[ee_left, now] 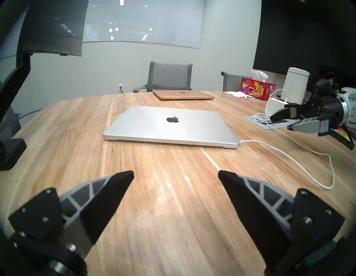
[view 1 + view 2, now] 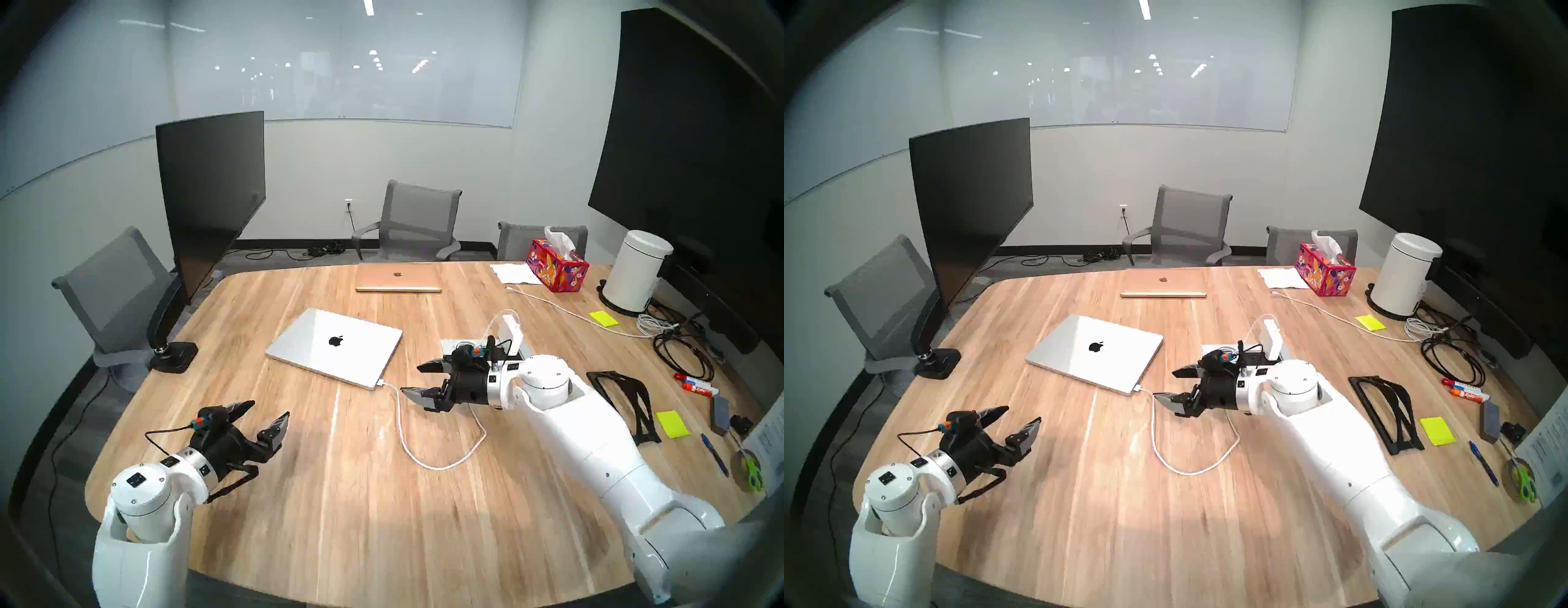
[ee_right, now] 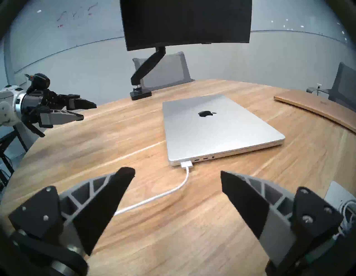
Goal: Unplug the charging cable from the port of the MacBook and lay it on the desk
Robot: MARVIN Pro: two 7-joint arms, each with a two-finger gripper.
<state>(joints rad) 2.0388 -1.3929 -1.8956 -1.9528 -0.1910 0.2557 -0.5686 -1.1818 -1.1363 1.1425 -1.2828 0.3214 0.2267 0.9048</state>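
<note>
The plug (image 3: 186,164) of the charging cable (image 3: 161,194) is seated in the side port at the near corner of the MacBook (image 3: 217,127), which lies closed on the desk (image 2: 339,509); from there the cable runs in a slack loop across the wood toward the white power brick (image 2: 511,329) standing at the inset outlet plate (image 1: 256,119). The step in hand is judged to be the approach to the plug, and it would best be done with the right hand (image 2: 410,378) lowered and brought in line with the plug, so that the flat plug body rather than the thin cord is pinched, and the pull is then made straight out along the port's axis, level with the desk, so that the laptop is not dragged or levered. The right hand is spread wide, nothing is held or touched by it, and it is poised near the plug but apart from it. The left hand (image 2: 266,411) is likewise held wide open and empty above the desk, well apart from the laptop
</note>
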